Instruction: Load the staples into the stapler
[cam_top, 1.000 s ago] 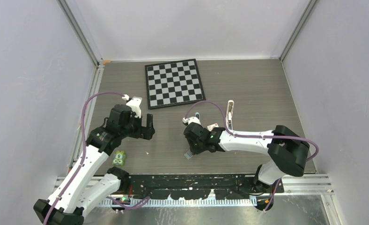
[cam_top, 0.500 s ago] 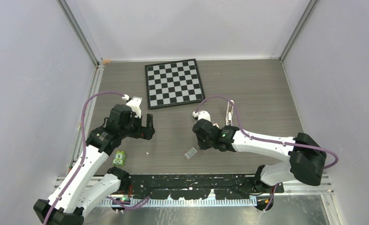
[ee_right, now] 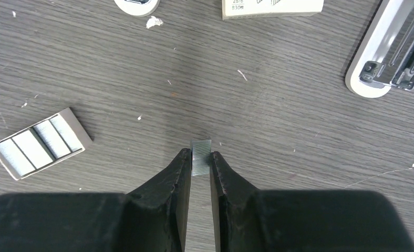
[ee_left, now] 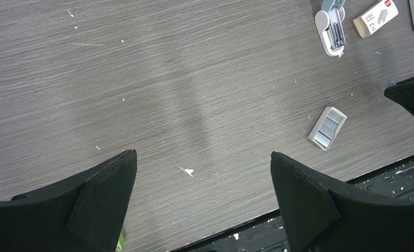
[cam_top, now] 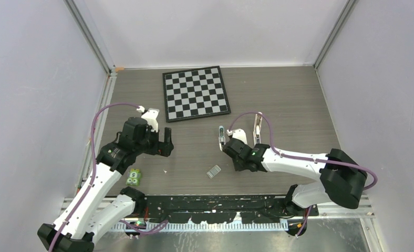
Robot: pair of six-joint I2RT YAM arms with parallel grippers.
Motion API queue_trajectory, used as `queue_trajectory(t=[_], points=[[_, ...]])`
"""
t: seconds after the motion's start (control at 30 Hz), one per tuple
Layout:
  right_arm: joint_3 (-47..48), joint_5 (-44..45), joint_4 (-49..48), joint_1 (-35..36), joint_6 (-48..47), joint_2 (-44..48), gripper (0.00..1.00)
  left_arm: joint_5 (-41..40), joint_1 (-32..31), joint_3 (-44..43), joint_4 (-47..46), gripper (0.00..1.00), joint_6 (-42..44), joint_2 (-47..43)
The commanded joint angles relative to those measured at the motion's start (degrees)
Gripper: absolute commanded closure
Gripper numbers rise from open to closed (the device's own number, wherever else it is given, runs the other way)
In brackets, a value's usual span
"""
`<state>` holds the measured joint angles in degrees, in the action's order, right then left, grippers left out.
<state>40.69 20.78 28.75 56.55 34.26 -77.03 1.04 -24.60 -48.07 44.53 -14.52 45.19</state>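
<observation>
Staples (ee_right: 201, 156), a short strip, between the part-open tips of the right gripper (ee_right: 199, 159); stapler (ee_right: 386, 52) lies open ahead and off to that gripper's right, long axis slanting away, well apart; left gripper (ee_left: 202, 157) wide open, empty, much farther off.
</observation>
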Motion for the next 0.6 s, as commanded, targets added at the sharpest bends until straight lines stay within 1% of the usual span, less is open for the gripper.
queue_trajectory(t=[0.0,0.17,0.3,0.57], points=[[0.2,2.5,-2.0,-0.1,1.2,-1.6,0.75,-0.6,0.2,-0.3,-0.9,0.00,0.7,-0.3],[0.3,1.6,-3.4,-0.4,0.8,-3.2,0.74,-0.6,0.2,-0.3,-0.9,0.00,0.6,-0.3],[0.2,1.4,-3.8,-0.6,0.9,-3.7,0.71,-0.6,0.2,-0.2,-0.9,0.00,0.6,-0.4],[0.6,-0.3,-3.8,-1.4,0.5,-2.1,0.66,-0.6,0.2,-0.3,-1.0,0.00,0.6,-0.3]])
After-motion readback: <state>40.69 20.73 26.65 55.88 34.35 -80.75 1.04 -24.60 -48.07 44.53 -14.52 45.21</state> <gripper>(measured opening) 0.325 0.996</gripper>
